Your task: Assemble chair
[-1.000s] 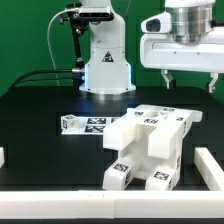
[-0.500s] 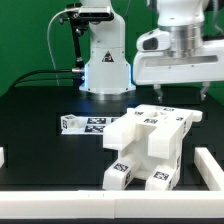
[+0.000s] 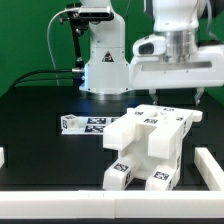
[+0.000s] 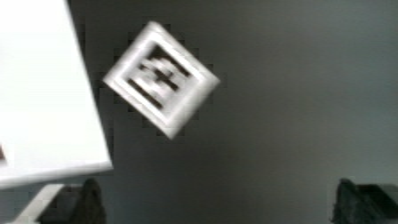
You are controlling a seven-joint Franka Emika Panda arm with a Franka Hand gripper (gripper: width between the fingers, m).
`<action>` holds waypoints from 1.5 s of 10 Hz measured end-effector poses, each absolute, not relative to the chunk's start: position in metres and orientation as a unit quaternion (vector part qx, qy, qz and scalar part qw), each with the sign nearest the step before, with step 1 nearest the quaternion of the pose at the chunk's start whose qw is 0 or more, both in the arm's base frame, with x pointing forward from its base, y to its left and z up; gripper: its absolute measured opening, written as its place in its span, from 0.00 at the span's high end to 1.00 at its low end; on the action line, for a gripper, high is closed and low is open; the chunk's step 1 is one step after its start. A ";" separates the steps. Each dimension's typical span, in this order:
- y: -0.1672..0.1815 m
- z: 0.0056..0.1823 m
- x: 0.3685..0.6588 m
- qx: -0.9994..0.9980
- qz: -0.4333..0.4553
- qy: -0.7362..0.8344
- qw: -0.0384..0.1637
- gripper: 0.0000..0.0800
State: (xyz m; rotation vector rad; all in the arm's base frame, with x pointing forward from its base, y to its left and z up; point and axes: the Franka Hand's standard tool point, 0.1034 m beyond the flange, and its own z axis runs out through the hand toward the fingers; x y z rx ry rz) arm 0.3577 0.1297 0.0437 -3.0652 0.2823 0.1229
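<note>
While my hand (image 3: 183,93) hangs in the air toward the exterior view's right, its fingers are spread wide and there's nothing between them.

The exterior view gives the whole layout. The chair (image 3: 150,140) is a chunky white cluster of blocks and panels with little black-and-white tags all over. It sits on the black bench (image 3: 40,110) below my hand, and my hand isn't touching it. A short loose bar (image 3: 85,124), also tagged, lies flat just beside the cluster on the exterior view's left. My arm's base (image 3: 105,65) stands at the back, and a low white rail (image 3: 210,165) runs along the bench edge at the exterior view's front.

The wrist view shows none of that, it's super close and blurry. I get my two dark fingertips (image 4: 71,203) well apart at one edge of the picture, with only bare dark bench between them. Past them there's a single square tag (image 4: 160,78) turned like a diamond, plus a plain white slab (image 4: 36,100) at the side. Honestly I can't tell which chair piece either one belongs to.
</note>
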 end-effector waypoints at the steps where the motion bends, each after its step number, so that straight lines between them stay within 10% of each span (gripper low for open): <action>1: 0.128 0.037 0.354 -0.995 0.042 0.090 0.025 0.19; 7: 0.125 0.010 0.344 -0.995 0.041 0.094 0.005 0.22; 9: 0.125 0.010 0.344 -0.995 0.041 0.094 0.005 0.50; 13: 0.126 0.011 0.343 -0.995 0.045 0.093 0.006 0.50; 15: 0.124 0.057 0.344 -0.991 0.074 0.107 0.038 0.50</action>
